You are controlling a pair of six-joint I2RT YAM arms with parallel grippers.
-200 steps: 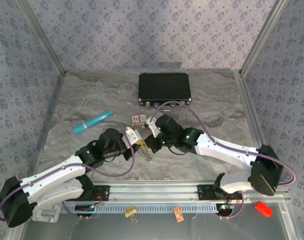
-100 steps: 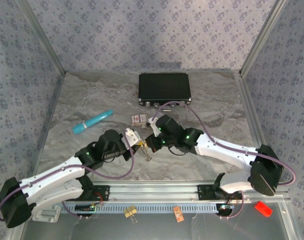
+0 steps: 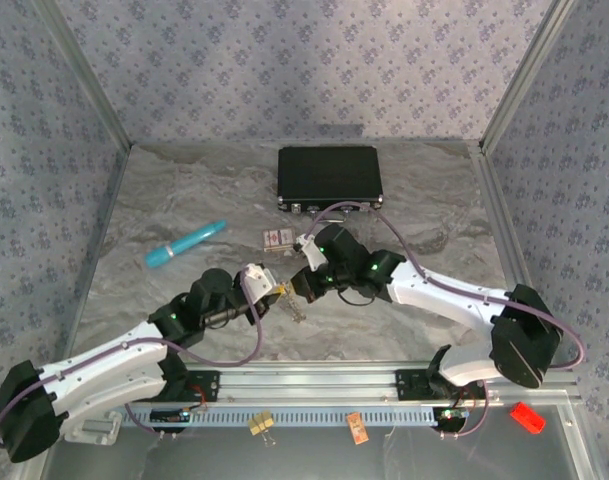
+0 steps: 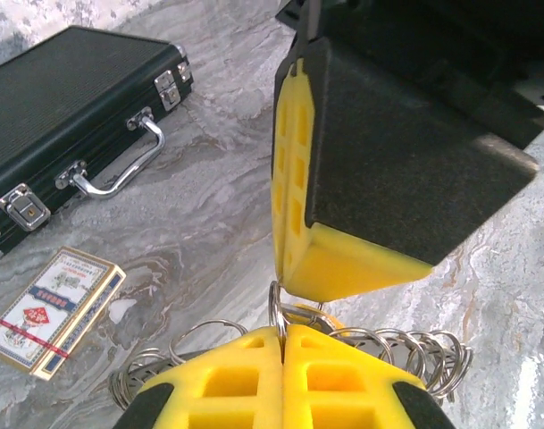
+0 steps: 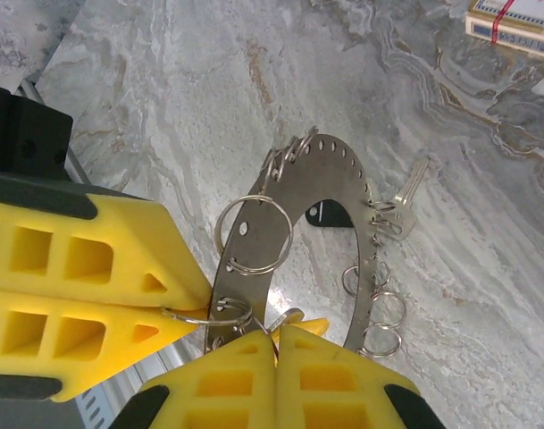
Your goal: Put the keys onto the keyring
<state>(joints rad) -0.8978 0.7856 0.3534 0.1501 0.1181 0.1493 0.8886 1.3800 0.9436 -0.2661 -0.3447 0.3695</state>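
Grey marbled surface, black case at the back, teal tube off to the left, red-and-white card box just behind where the two arms meet. None of that looks in the way tbh

The worry is all in the middle. The left pincer and right pincer are nose to nose, tips practically touching and both squeezed fully together. The left one looks clamped on a split ring. The right one is pressed together at the near edge of the keyring, that oval metal loop full of holes hanging in the air between them. Something brass-yellow peeks out by its tips, and I can't tell if that's a key or what it's actually nipping

One key hangs off a little ring on the far side of the keyring and dangles above the surface

What I reckon goes wrong:
- the tips bump or grind, since there's zero room between them
- one arm tugs and the whole keyring swings along instead of just one ring opening
- the thin springy ring slips out of that flat pinch and pings away
- the hanging key or the other loose rings snag as things shift
- both wrist cams are crowded by yellow fingers, so lining up anything this tiny is partly guesswork
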